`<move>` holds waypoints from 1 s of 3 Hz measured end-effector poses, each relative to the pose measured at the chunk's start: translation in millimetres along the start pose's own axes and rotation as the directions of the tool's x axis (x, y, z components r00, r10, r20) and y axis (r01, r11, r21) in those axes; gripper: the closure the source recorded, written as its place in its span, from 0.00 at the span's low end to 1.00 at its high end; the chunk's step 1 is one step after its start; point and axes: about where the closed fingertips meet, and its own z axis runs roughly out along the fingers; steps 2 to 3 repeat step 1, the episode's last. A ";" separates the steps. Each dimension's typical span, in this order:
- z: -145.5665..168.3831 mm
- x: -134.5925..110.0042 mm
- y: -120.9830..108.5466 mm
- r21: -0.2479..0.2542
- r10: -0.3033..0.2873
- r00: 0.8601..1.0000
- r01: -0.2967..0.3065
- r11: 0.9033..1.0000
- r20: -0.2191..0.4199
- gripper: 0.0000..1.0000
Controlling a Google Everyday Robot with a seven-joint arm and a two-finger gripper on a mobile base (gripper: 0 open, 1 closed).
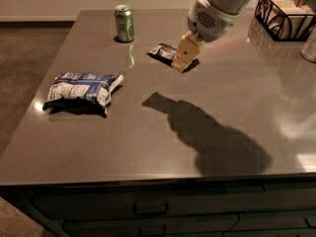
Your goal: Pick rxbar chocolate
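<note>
The rxbar chocolate (162, 51), a small flat bar in a black glossy wrapper, is held above the grey table (148, 147), left of centre toward the back. My gripper (179, 61) comes down from the upper right and is shut on the bar just right of its middle. Its tan fingers (182, 51) cover that part. The bar hangs clear of the surface, and its shadow joins the arm's shadow lower down on the table.
A green can (124, 23) stands at the back left. A puffy blue-and-white bag (81, 89) lies at the left. A black wire basket (284, 15) and a clear object (310, 44) stand at the back right. Drawers (148, 209) run under the front edge.
</note>
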 end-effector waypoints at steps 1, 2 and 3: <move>-1.5 -1.1 -0.1 0.001 -0.001 1.000 0.001 1.000 0.003 1.00; -1.5 -1.1 -0.1 0.001 -0.001 1.000 0.001 1.000 0.003 1.00; -1.5 -1.1 -0.1 0.001 -0.001 1.000 0.001 1.000 0.003 1.00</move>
